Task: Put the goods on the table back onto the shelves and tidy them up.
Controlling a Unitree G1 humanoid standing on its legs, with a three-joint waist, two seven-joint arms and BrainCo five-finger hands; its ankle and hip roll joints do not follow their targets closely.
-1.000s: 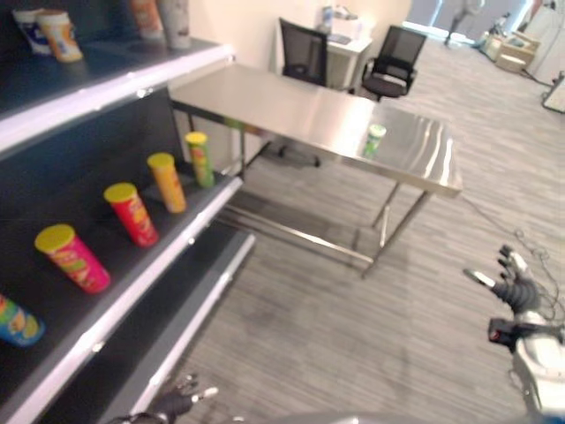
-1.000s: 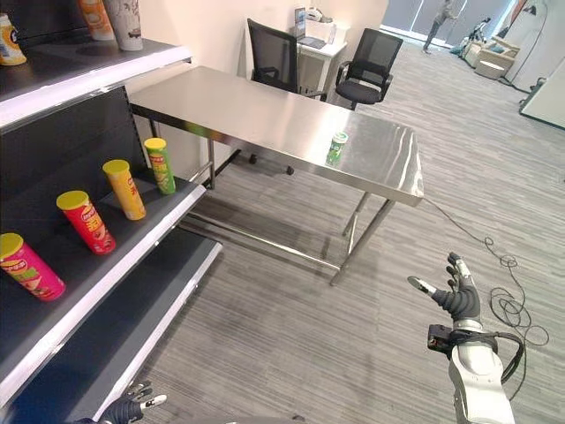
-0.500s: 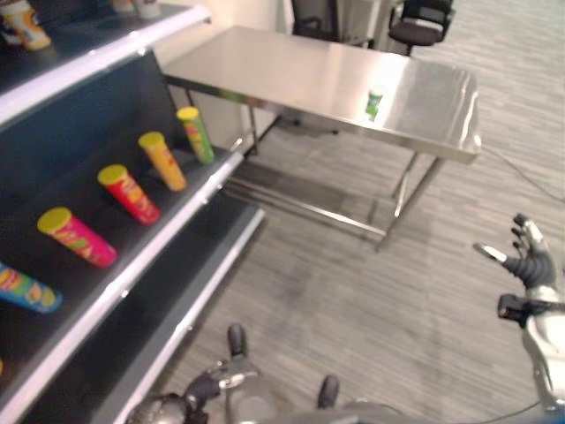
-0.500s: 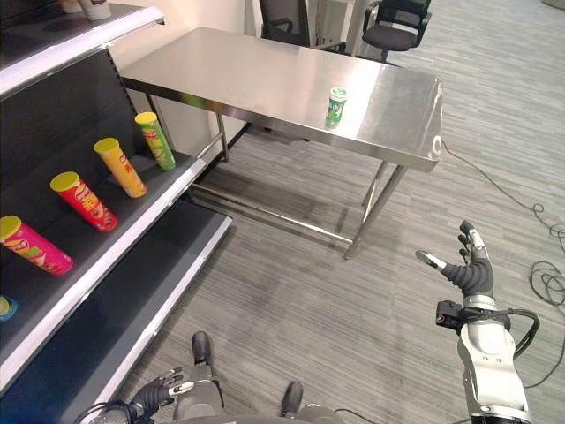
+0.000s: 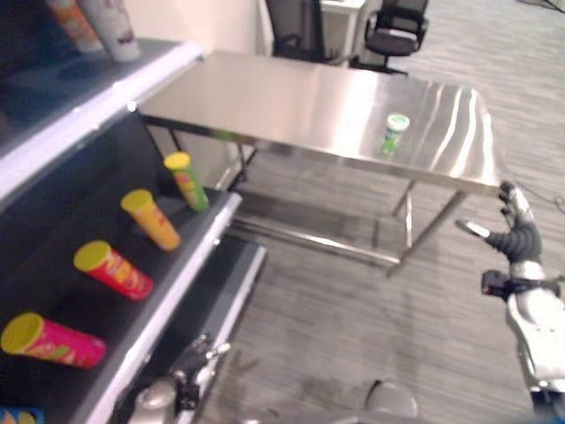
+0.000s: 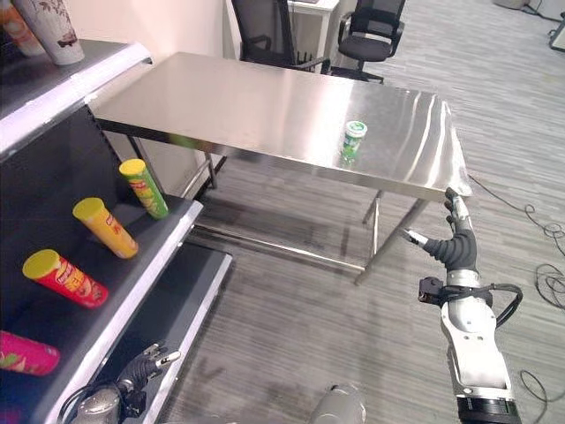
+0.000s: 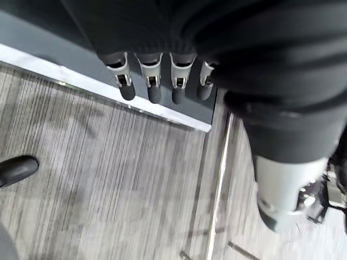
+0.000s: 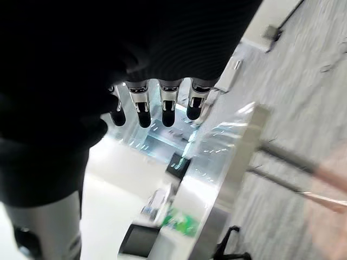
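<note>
Currently you are approaching: green can (image 6: 354,140) stands on the table (image 6: 265,106), right hand (image 6: 452,247) open just off its near corner, left hand (image 6: 146,366) relaxed below the shelf (image 6: 141,265); next, reach and grasp.

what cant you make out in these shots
- Green can on the table: too small to read its label.
- Cups on the top shelf: cut off by the picture's upper edge.
- Pink canister on the middle shelf: cut off at the left edge.
- Lowest shelf: its back lies in shadow.
</note>
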